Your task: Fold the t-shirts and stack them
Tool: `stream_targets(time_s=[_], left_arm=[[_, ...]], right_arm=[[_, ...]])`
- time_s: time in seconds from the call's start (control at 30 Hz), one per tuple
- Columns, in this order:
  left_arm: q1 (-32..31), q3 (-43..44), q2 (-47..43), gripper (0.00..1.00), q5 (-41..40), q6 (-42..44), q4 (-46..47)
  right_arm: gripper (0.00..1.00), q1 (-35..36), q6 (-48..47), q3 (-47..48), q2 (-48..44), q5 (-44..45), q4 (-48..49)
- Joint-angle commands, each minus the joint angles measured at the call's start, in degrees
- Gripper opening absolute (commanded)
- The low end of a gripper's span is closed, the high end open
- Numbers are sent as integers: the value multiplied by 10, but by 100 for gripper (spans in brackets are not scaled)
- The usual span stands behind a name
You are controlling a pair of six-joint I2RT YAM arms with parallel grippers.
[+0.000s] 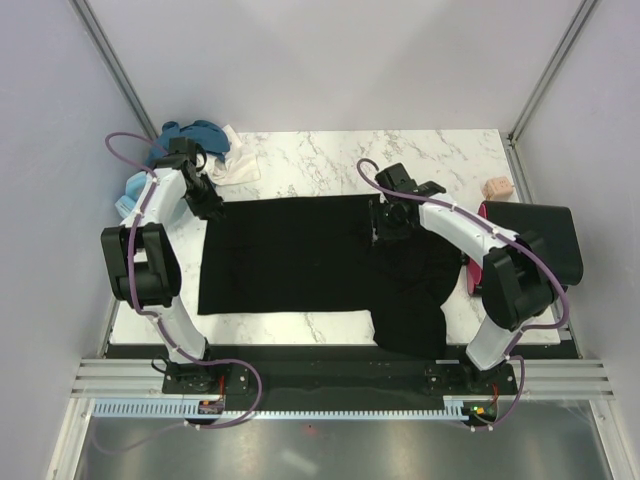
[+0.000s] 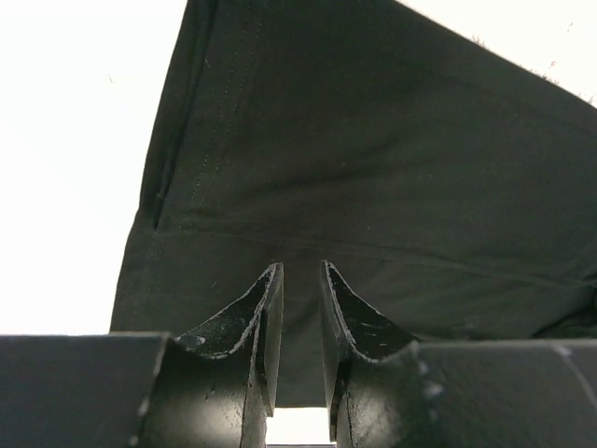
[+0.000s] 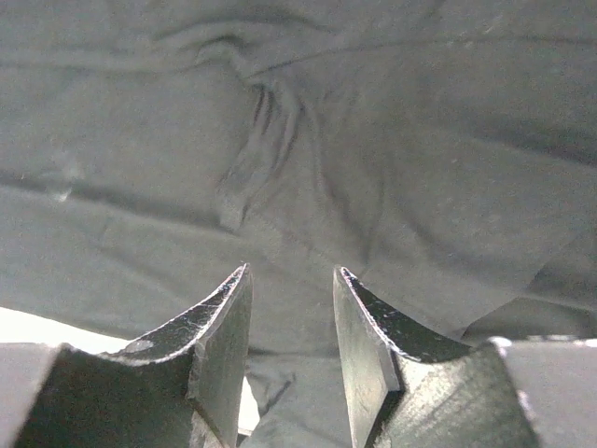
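1. Find the black t-shirt (image 1: 290,255) spread flat across the middle of the table (image 1: 330,155), with its right part bunched and trailing to the near edge.
2. Note the left gripper (image 2: 300,269) at the far-left corner: fingers narrowly apart over the hem, apparently clamped on nothing.
3. Note the right gripper (image 3: 291,273) at the far-right side: jaws apart above wrinkled cloth, holding nothing.
4. Flatten the bunched right side first, or risk folding creases in.
5. Pinch both far corners at matching spots, then lift evenly and fold toward the near edge.
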Motion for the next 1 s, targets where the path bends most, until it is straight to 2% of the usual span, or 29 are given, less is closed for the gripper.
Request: stream_targets(time_s=[0.0,0.1,0.23,0.37,0.4,0.53,0.67,0.77,0.87,0.97], left_arm=[[0,0,-27,29,13,5,17],[0,-47,-85,31,16,7,22],[-4,-152,-197,36,7,-9,25],[-4,-262,-291,38,-67,-23,16],[-4,-275,-306,38,-76,-24,12],[-3,-326,-344,40,-91,-44,-18],[1,-321,-354,40,-77,-68,-30],[5,-265,-328,40,-66,-89,-83],[4,-221,-308,40,-59,-133,-122],[4,-226,-304,40,-54,-176,-155]], right_arm=[[47,-2,2,-19,-28,42,38],[48,-2,10,-45,-78,56,56],[48,-1,18,-25,-119,93,-81],[49,-2,65,-94,-237,105,-101],[52,-1,84,-106,-254,127,-118],[49,-2,123,-159,-322,157,-171],[49,-2,157,-196,-371,162,-206],[49,-2,180,-193,-372,155,-235],[49,-2,214,-191,-357,114,-274],[50,-2,247,-205,-370,72,-295]])
